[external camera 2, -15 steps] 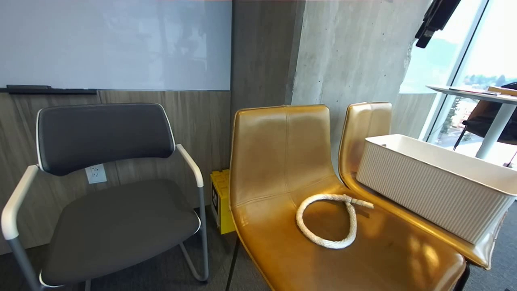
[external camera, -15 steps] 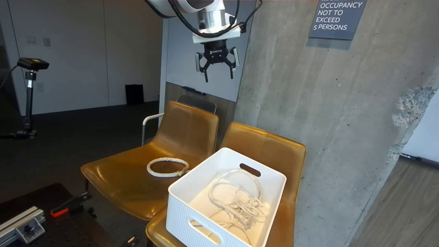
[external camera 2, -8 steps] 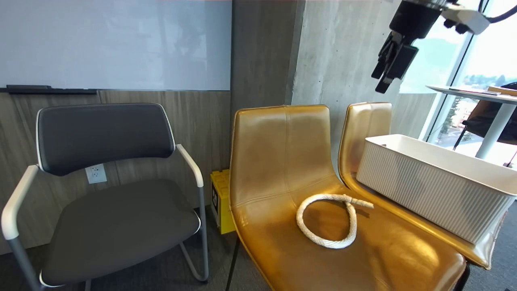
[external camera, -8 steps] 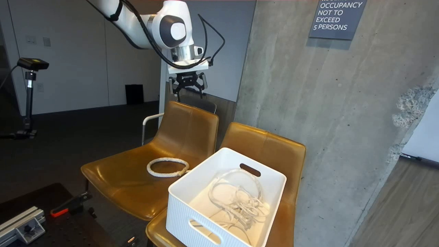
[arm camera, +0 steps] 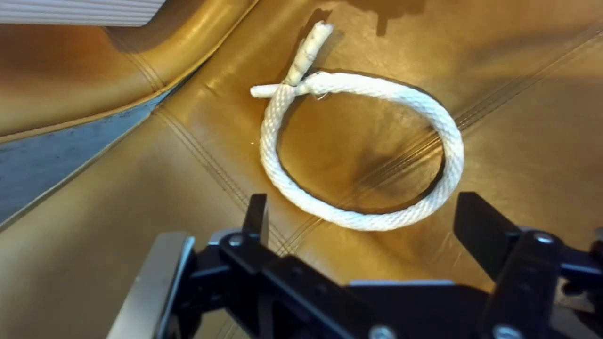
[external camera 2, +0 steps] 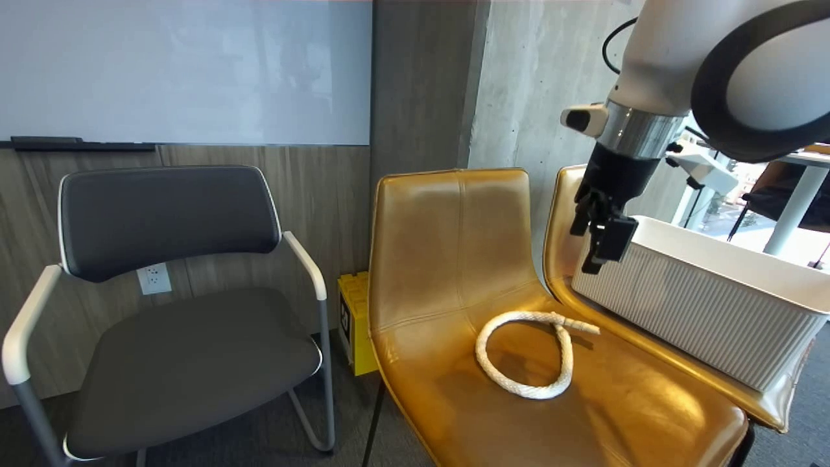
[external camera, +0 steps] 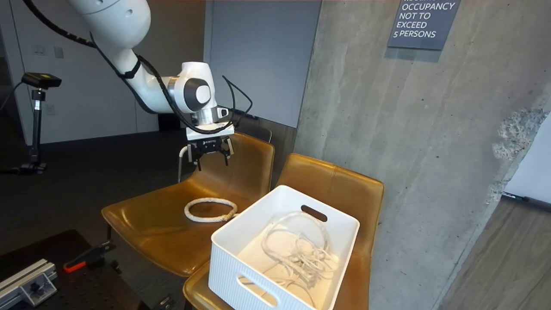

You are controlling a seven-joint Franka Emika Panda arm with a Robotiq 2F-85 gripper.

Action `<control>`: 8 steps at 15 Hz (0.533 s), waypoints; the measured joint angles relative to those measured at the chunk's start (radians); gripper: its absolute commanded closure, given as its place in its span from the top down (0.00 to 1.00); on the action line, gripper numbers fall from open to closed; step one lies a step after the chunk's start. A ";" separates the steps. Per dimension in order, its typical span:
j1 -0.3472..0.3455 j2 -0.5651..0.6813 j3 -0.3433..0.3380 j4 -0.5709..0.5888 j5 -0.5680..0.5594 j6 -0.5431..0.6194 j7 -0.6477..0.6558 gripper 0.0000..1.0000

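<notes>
The arm [external camera: 159, 92] has brought the claw [external camera: 213, 165] down and across since a second ago, from high in an exterior view to low over a tan leather chair [external camera: 150, 219]; the white rope [arm camera: 367, 221] and the white bin [external camera: 226, 268] have stayed where they were. The claw's fingertips [arm camera: 256, 212] stand wide apart.

The rope lies on the seat of that chair, below the claw and apart from it; in an exterior view some of the chair shows between the two. It is bent into a loop whose ends cross, and in an exterior view an end sticks out toward the bin. In the wrist view the loop sits beyond the fingertips, its nearest curve falling between them in the picture, with the crossed ends up and to the left.

The bin stands just beside, on a second tan chair [external camera: 344, 185], with pale cables [external camera: 308, 261] tangled inside. In an exterior view a gray armchair [external camera 2: 201, 363] stands on the side away from the bin, and a yellow box [external camera 2: 360, 331] shows between it and the rope's chair.
</notes>
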 measured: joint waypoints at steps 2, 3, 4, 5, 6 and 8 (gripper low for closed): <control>0.018 0.040 0.010 -0.017 -0.015 0.020 0.017 1.00; 0.027 0.059 0.019 -0.020 -0.020 0.028 0.023 1.00; 0.037 0.077 0.028 -0.022 -0.023 0.033 0.027 1.00; 0.048 0.095 0.038 -0.022 -0.023 0.039 0.030 1.00; 0.061 0.114 0.049 -0.024 -0.023 0.047 0.033 1.00; 0.089 0.154 0.069 -0.024 -0.023 0.057 0.039 1.00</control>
